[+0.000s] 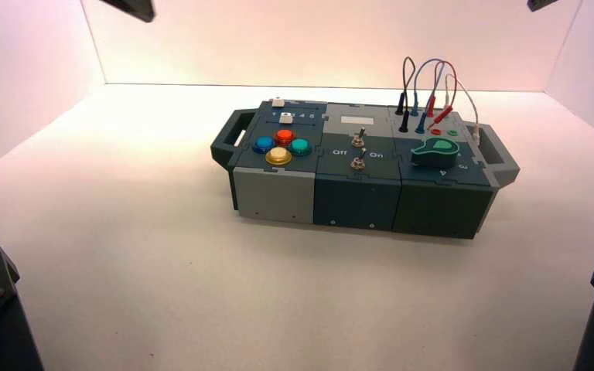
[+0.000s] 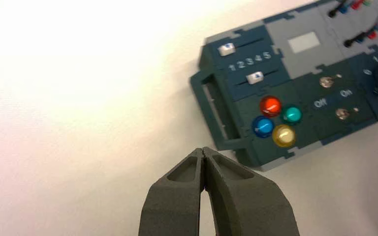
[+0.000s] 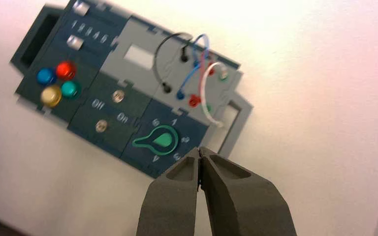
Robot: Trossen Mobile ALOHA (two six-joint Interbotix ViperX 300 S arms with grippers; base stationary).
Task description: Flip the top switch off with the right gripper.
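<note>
The top switch [image 1: 361,137] is a tiny silver toggle on the box's dark middle panel, the farther of two, with the second switch [image 1: 358,161] just in front of it. "Off" and "On" are lettered between them. The top switch also shows in the left wrist view [image 2: 327,81] and in the right wrist view [image 3: 118,96]. My right gripper [image 3: 199,150] is shut and empty, held well back from the box, off its right end near the green knob [image 3: 161,139]. My left gripper [image 2: 203,150] is shut and empty, in motion off the box's left end.
The box [image 1: 274,193] stands mid-table, with handles at both ends. Its left part bears four coloured push buttons [image 1: 281,145] and two sliders [image 1: 278,102]. Looped wires [image 1: 433,85] rise from its far right. Both arm bases sit at the near corners.
</note>
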